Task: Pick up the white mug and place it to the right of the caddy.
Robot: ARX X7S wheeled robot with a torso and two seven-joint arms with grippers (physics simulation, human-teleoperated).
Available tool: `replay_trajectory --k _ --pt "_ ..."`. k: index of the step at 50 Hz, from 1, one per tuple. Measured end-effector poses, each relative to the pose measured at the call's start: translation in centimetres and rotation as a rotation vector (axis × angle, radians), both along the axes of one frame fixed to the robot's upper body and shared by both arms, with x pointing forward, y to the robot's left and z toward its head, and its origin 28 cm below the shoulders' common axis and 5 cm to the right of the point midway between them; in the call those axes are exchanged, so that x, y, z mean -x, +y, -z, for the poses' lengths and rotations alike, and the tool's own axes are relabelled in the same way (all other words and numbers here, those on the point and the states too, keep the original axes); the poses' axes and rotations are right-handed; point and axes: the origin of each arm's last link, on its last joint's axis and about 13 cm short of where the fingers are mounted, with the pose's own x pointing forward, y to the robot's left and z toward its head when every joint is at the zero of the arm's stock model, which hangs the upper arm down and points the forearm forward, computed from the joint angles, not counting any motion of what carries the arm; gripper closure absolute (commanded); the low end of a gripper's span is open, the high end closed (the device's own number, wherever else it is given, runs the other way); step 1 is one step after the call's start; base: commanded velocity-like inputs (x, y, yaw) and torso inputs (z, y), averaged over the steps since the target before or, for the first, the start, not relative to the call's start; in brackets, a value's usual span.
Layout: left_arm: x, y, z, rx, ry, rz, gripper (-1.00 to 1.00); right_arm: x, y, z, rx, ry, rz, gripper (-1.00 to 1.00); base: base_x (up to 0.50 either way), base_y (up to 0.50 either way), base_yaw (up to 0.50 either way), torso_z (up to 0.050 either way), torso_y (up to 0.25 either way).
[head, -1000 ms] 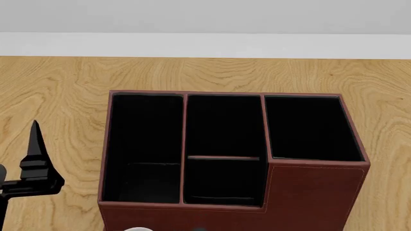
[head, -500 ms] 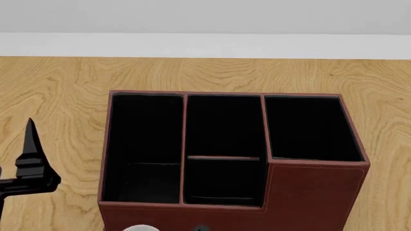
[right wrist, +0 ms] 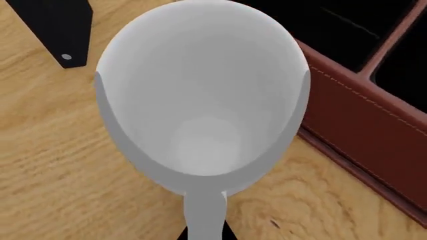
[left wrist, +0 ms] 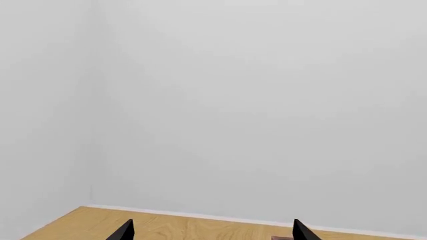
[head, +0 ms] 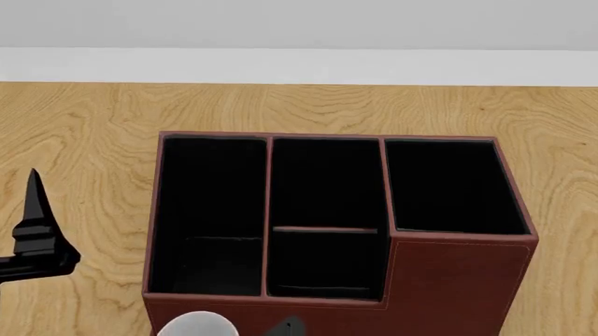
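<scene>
- Worktop [head: 84, 112]: wood grain, fills most of the head view below the pale wall.
- Caddy [head: 458, 280]: centre of the head view, four black-lined compartments; the taller section is at its right. In the right wrist view its red-brown wall [right wrist: 360, 125] runs down the right side of the frame.
- Mug [right wrist: 200, 95]: fills the middle of the right wrist view, open mouth towards the camera, handle at the bottom centre of that frame. In the head view only a white rim [head: 195, 325] shows at the bottom edge, left of centre, in front of the caddy's near wall.
- Key relation: mug sits near the caddy's lower-left corner in the head view; the target spot is bare worktop at the frame's right edge, beyond the tall section. So the carry has to run rightwards along or over the caddy. Mug looks close to the caddy wall, touching or not I cannot tell.
- Right gripper: both fingertips at the bottom centre of the right wrist view, one on each side of the mug's handle. Probably clamped on the mug, but cannot tell.
- Left gripper [left wrist: 210, 234]: two tips at the bottom edge of the left wrist view, wide apart, nothing between them; it also shows at the left edge of the head view [head: 36, 231], clear of the caddy.
- Right arm is the nearer one to the mug; left looks idle.
</scene>
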Motion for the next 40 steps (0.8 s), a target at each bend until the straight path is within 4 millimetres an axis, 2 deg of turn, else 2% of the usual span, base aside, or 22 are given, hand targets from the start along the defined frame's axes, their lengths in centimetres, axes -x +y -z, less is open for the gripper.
replay_trajectory --k 40 --pt "-0.2 1.0 -0.5 0.044 -0.021 -0.065 -1.00 1.0 -0.6 -3.5 -0.015 -0.093 0.015 1.00 0.00 0.00 0.00 0.000 0.000"
